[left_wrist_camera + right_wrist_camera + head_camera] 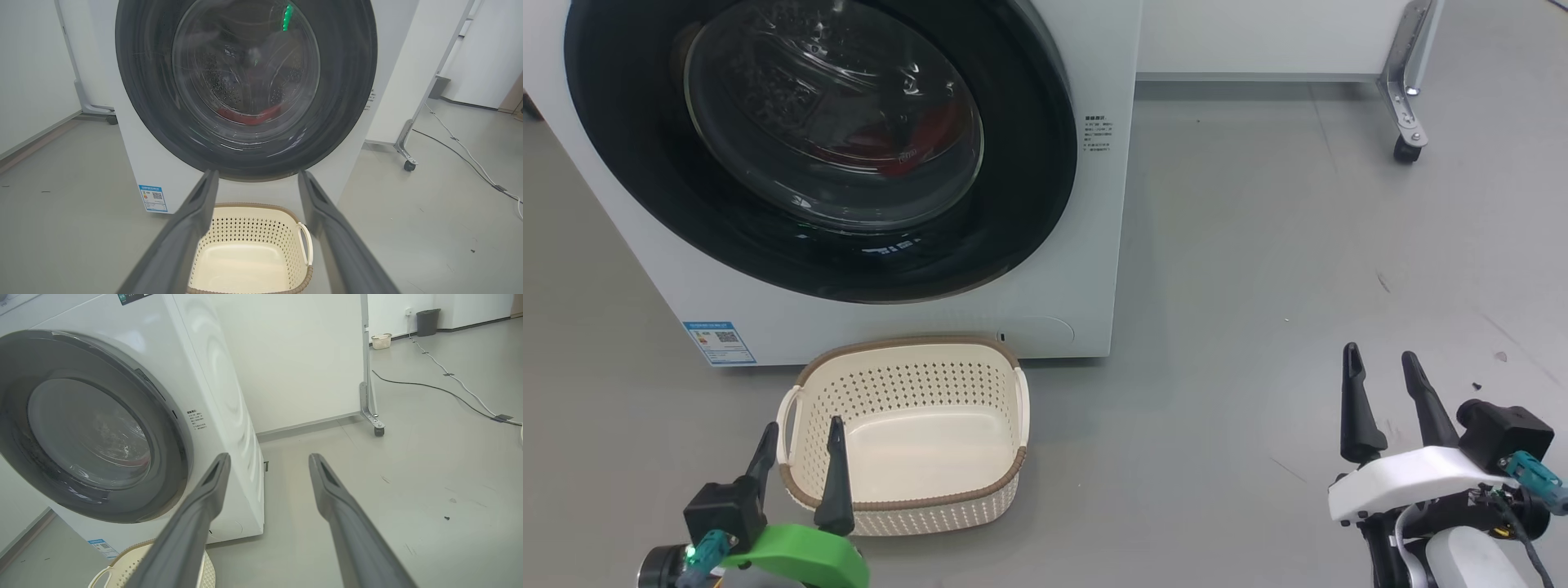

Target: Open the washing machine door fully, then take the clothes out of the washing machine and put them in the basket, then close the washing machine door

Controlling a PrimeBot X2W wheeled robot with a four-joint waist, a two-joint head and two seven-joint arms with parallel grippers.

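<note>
Plainly, left tool (pixel 802 425) and right tool (pixel 1379 351) gape wide (both empty), touching nothing.

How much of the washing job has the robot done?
Nothing yet. The door is shut, red clothes show behind its glass, and the basket is empty. The left gripper and right gripper are open, holding nothing. Still to do: open the door, move the clothes, shut the door.

Left hand (pixel 800 429) low, fingers spread and empty, right hand (pixel 1382 358) low, fingers spread and empty
</note>
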